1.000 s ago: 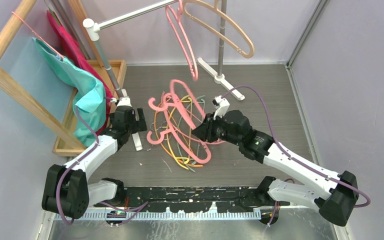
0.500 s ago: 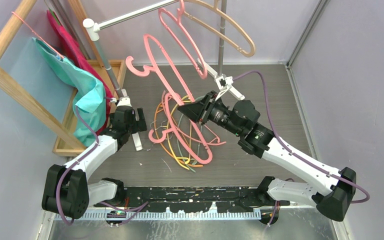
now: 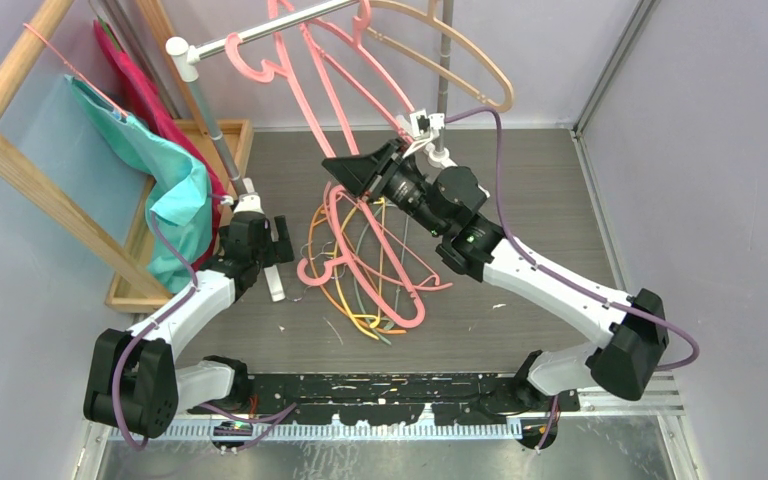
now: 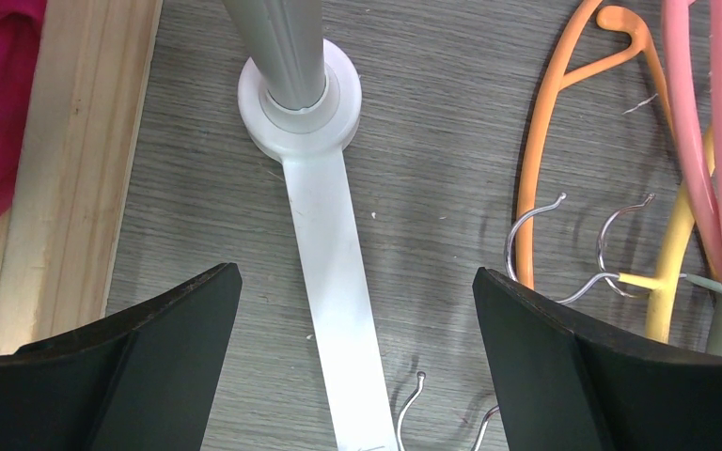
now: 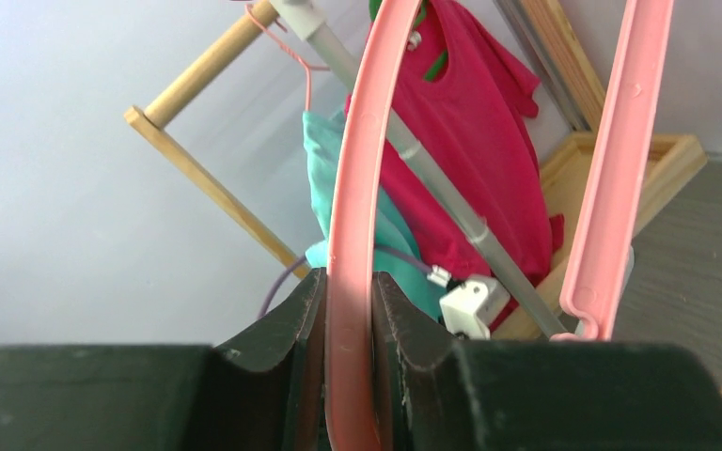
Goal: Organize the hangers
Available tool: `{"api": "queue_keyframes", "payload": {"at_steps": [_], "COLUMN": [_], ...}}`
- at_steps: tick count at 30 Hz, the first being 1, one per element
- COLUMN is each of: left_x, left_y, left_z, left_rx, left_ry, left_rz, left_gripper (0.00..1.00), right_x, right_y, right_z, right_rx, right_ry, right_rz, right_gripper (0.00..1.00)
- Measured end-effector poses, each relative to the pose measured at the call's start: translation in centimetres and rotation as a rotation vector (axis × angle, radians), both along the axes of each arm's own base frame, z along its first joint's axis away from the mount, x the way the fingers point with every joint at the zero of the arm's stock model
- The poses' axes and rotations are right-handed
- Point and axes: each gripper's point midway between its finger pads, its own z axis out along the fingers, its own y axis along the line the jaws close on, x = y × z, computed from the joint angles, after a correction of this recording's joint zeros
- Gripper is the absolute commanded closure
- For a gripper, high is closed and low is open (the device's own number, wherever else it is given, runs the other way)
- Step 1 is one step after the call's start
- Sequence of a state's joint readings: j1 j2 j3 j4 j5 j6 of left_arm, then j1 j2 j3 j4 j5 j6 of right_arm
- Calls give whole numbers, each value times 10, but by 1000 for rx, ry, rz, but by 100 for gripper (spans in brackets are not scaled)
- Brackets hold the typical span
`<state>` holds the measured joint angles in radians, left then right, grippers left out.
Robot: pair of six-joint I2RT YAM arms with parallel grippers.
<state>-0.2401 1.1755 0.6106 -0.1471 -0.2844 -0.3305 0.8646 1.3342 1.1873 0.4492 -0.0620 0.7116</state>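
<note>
Now we have our right gripper [image 5: 348, 301], clamped on the thick pink hanger [image 5: 350, 188], raised from the pile of hangers [image 3: 310, 275] to the silver rail [image 3: 222, 40], its hook just beside it, so hooking it on looks next.

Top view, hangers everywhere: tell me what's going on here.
The robot is sorting hangers onto a rack. The right gripper is shut on a thick pink hanger and holds it up by the silver rail, where a beige hanger hangs. The pink one's hook sits near the rail's capped end, seemingly not over it yet. The left gripper is open, low over the rack's white foot, holding nothing. A tangle of hangers lies on the table between the arms.
</note>
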Motion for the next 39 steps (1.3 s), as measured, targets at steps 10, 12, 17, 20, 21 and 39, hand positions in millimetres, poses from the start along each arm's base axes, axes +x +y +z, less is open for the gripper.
{"api": "queue_keyframes", "payload": {"at_steps": [10, 12, 17, 20, 21, 39], "left_x": [0, 0, 0, 0, 0, 0], "left_y": [0, 0, 0, 0, 0, 0], "left_z": [0, 0, 0, 0, 0, -1], "left_rx": [0, 0, 0, 0, 0, 0], "left_ry": [0, 0, 1, 0, 1, 1], "left_rz": [0, 0, 0, 0, 0, 0], "left_gripper": [2, 2, 2, 2, 2, 2], "right_x": [25, 30, 43, 53, 58, 108], "right_y": [12, 13, 5, -2, -5, -21], "right_z": [16, 12, 10, 11, 10, -12], "right_rx": [79, 77, 99, 115, 119, 191], "right_ry": [-6, 7, 34, 49, 56, 202], "right_rz": [-56, -70, -115, -137, -147, -175], "right_gripper": [99, 99, 99, 99, 98, 67]}}
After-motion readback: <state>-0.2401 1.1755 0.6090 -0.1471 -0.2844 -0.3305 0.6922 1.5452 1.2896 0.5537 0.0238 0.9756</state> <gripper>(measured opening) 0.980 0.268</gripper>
